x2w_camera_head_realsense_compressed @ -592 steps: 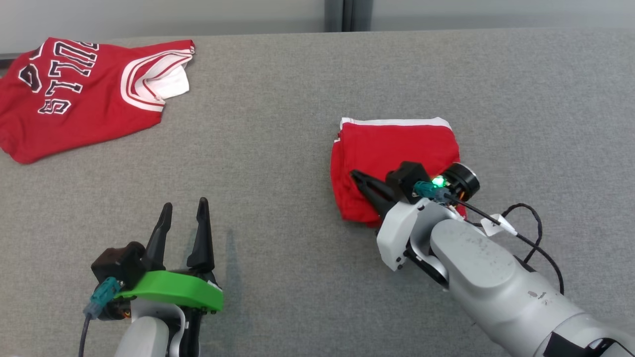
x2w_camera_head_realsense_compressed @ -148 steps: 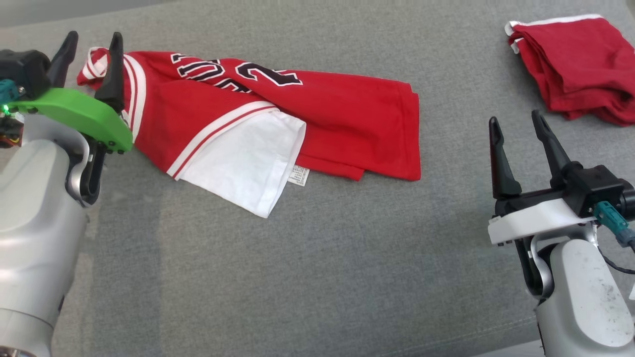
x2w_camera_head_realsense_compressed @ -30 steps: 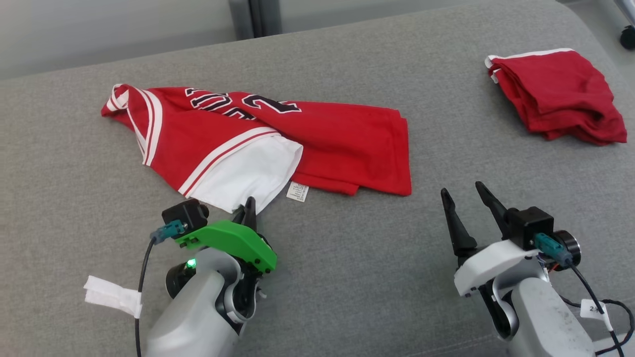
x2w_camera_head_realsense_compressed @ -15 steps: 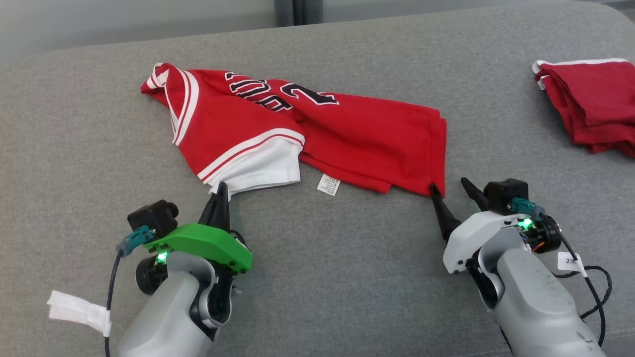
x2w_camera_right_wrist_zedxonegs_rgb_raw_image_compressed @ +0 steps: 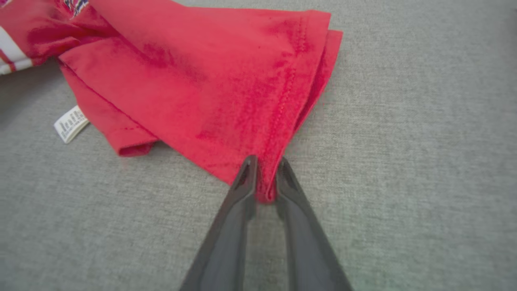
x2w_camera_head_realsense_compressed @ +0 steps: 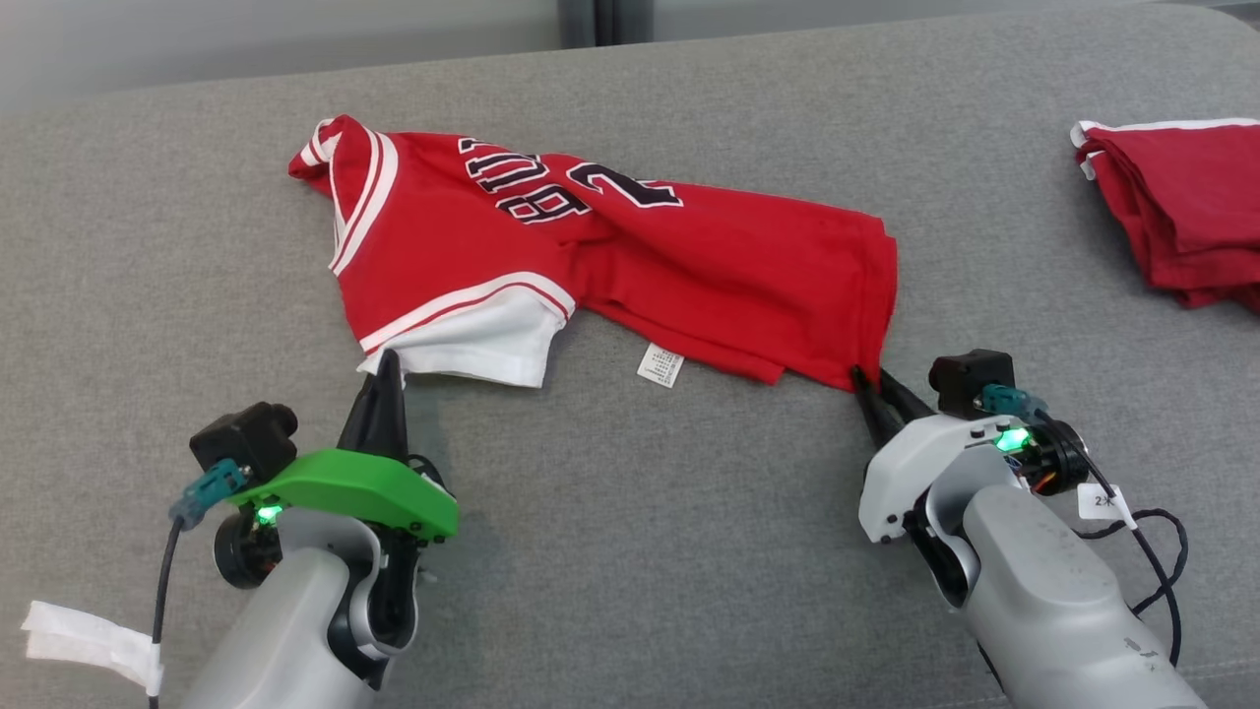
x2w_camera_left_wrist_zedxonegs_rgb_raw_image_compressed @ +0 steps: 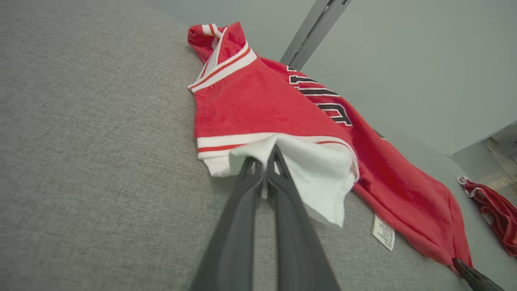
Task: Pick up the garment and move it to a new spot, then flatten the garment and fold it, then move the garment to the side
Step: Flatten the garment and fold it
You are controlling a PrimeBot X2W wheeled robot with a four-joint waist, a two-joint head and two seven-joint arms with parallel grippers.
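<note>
Since half a second ago, my right gripper (x2w_camera_head_realsense_compressed: pixel 866 379) has nearly closed its fingers (x2w_camera_right_wrist_zedxonegs_rgb_raw_image_compressed: pixel 230 226) around the red hem corner of the jersey (x2w_camera_head_realsense_compressed: pixel 689 266). My left gripper (x2w_camera_head_realsense_compressed: pixel 386 366) pinches the jersey's white flap. It lies rumpled mid-desk (x2w_camera_head_realsense_compressed: pixel 630 551), with a folded red garment (x2w_camera_head_realsense_compressed: pixel 1181 207) at the right edge.

Bright, soft, even light comes from above. The red jersey (x2w_camera_head_realsense_compressed: pixel 591 256) casts only a faint shadow on the grey bench (x2w_camera_head_realsense_compressed: pixel 630 551) along its near edge. In both wrist views the end effector fingers (x2w_camera_right_wrist_zedxonegs_rgb_raw_image_compressed: pixel 226 242), nearer the lens than the jersey, are blurred. The left wrist view bows the bench beside the jersey.
</note>
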